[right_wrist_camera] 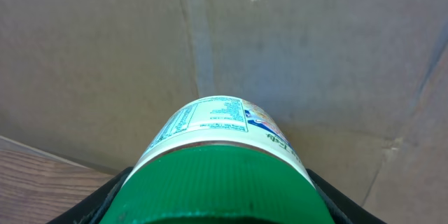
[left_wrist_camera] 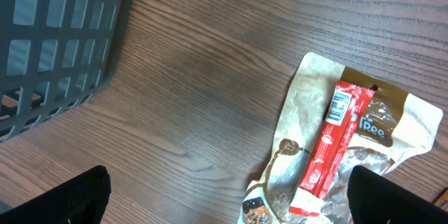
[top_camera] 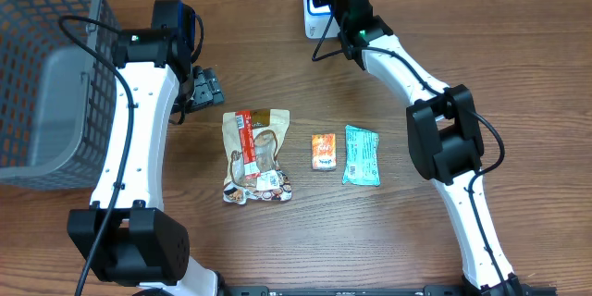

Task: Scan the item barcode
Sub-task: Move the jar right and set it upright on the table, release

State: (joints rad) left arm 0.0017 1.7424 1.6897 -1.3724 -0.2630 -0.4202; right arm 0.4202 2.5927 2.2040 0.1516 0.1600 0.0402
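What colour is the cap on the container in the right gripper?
Green. The cap of the container shows best in the right wrist view.

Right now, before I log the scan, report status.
Left gripper open, empty. Right gripper shut on green-lidded jar, by white scanner. Nothing seen blocking.

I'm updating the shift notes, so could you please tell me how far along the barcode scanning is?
Done: nothing I can confirm. In hand: the right jaws hold a green-lidded jar up by the white device, probably the scanner. To do: the pouch, the red stick on it, the orange packet and the teal packet lie on the table; the left jaws stand open, holding nothing.
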